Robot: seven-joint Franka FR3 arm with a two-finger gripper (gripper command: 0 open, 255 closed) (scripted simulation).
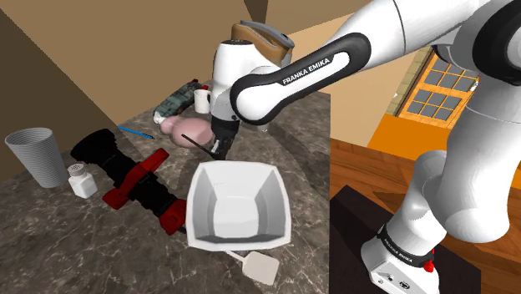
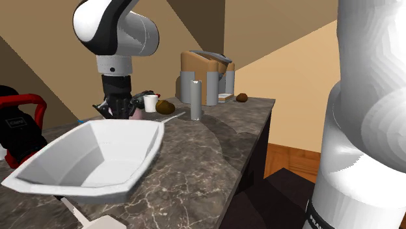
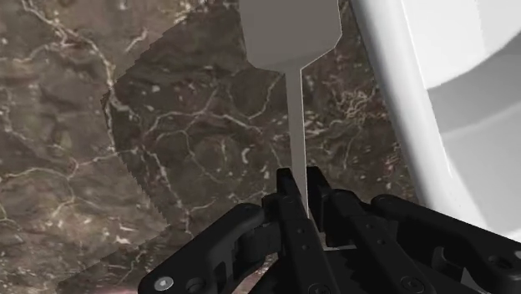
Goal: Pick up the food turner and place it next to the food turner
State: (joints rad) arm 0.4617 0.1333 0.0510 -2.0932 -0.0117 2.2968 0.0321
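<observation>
While the arm hangs over the marble counter (image 3: 125, 125), the gripper (image 3: 301, 194) is clamped on a food turner (image 3: 292, 33). Both black fingers (image 3: 286, 199) press its thin grey handle partway along, with no gap showing. The blade points straight away from the fingertips, flat and pale grey, over the stone.

Lifted or not: cannot tell. A dark shadow lies on the stone beside the handle, but no view gives a clean gap between blade and counter.

Just beside the gripper, on one side: the rim of a white bin (image 1: 203, 205). In the wrist view it is close to the held handle but apart from it. On the other side, in the shoulder view: a pink object (image 1: 196, 128), near the fingers. Touching or not, cannot say.

Beyond the bin, on its side away from the gripper: a second food turner (image 1: 260, 266), white, lying flat on the counter. Its handle runs toward the bin's rim. It is well apart from the gripper, with the whole bin between them.

Progress, my reading: the grasp looks done. Left to do: lift clear, carry over or round the bin, set down beside the second food turner, let go. Roughly the first third is complete. The bin's walls are the thing to clear on the way.
</observation>
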